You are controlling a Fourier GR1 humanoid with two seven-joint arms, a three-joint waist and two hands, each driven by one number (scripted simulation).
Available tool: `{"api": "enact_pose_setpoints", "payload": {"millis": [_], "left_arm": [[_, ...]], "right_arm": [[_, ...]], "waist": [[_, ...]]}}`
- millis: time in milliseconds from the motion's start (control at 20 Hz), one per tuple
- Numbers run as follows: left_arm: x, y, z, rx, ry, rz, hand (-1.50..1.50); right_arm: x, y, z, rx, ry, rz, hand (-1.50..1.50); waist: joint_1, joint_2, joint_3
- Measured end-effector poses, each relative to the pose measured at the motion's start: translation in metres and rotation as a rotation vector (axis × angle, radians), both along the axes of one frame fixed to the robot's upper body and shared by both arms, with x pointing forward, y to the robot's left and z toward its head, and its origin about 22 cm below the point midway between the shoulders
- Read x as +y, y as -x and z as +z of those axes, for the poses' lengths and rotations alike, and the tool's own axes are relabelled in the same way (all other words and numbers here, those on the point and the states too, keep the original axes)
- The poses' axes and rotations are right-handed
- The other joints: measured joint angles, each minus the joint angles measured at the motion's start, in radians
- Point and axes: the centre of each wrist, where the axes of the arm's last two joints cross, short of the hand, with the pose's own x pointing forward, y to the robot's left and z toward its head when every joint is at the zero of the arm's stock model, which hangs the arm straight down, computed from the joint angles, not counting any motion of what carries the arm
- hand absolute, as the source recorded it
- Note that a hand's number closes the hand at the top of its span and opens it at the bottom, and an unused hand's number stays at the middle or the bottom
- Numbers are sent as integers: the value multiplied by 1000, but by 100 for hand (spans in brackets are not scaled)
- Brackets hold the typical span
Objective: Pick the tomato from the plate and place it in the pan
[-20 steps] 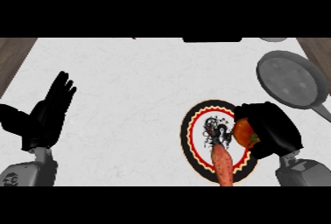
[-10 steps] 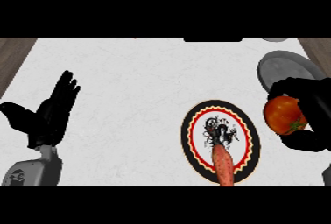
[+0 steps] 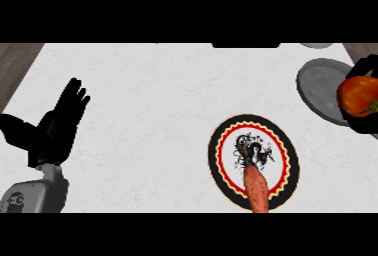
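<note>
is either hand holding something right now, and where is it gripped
The right hand holds the tomato, curled round its far side. The left hand holds nothing.

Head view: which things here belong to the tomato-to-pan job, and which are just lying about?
Part of the job:
tomato, held in the right hand
pan, at the right edge
plate, where the tomato came from

Just lying about:
sweet potato on the plate
left hand, open and resting at the left

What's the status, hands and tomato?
Right hand shut on tomato, over pan. Left hand open, resting left. Sweet potato on plate. Path clear.
</note>
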Motion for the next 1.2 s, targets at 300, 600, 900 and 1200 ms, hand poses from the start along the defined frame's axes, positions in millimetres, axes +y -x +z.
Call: {"api": "enact_pose_setpoints", "payload": {"millis": [300, 600, 900, 1200], "left_arm": [[-6, -4, -2, 1, -4, -8, 0], [-5, -5, -4, -7, -3, -18, 0], [-8, -11, 4, -18, -5, -32, 0], [-11, -9, -1, -20, -1, -53, 0]], "right_arm": [[-58, -37, -12, -20, -63, -59, 150], [-116, -61, -28, -33, -104, -83, 150], [-133, -78, -66, 5, -134, -36, 150], [-137, -81, -101, 37, -120, -29, 150]], "waist": [[8, 3, 1], [21, 8, 1], [38, 14, 3], [55, 23, 4]]}}
